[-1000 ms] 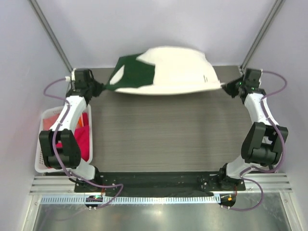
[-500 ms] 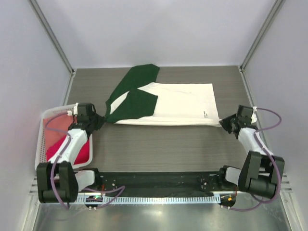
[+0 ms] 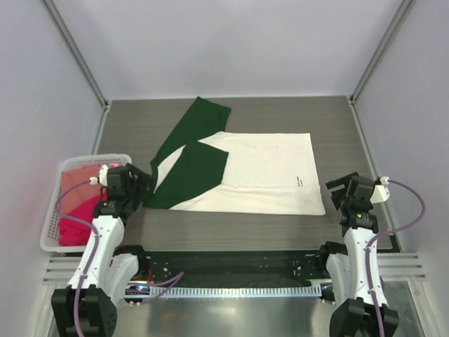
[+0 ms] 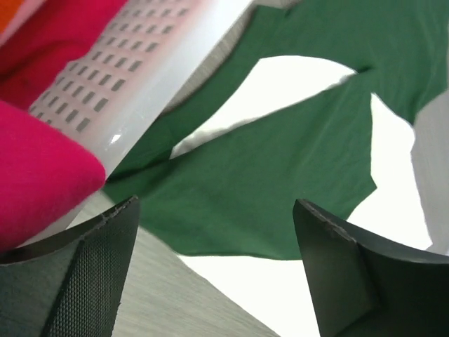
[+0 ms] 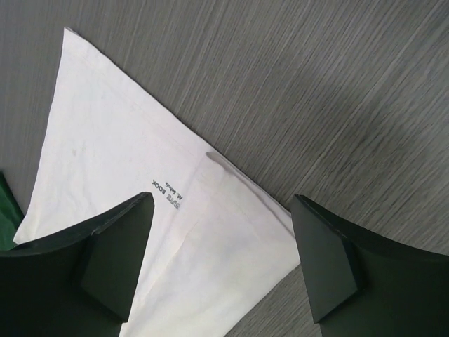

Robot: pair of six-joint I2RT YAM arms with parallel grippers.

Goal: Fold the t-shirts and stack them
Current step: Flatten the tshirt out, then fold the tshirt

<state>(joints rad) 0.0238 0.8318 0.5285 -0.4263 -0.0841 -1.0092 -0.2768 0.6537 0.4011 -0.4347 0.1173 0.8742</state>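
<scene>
Cream t-shirt (image 3: 259,172) flat, long axis left-right, hem rightward; both jaws apart, empty.

Cream shirt (image 3: 259,172): black lettering (image 3: 300,181) by the right hem is too small to read from above. In the right wrist view its finer second line stays illegible. The shirt's near part lies behind the right gripper (image 5: 221,202) and is cropped at the bottom edge.
Green sleeves (image 3: 189,158): blurred in the left wrist view, cropped at top and right.
Basket (image 3: 52,232): right wall hidden by the left arm (image 3: 105,217). The left wrist view shows only a blurred, cropped stretch.
Pink shirts (image 3: 77,210): heaped, their outlines cannot be told apart.
</scene>
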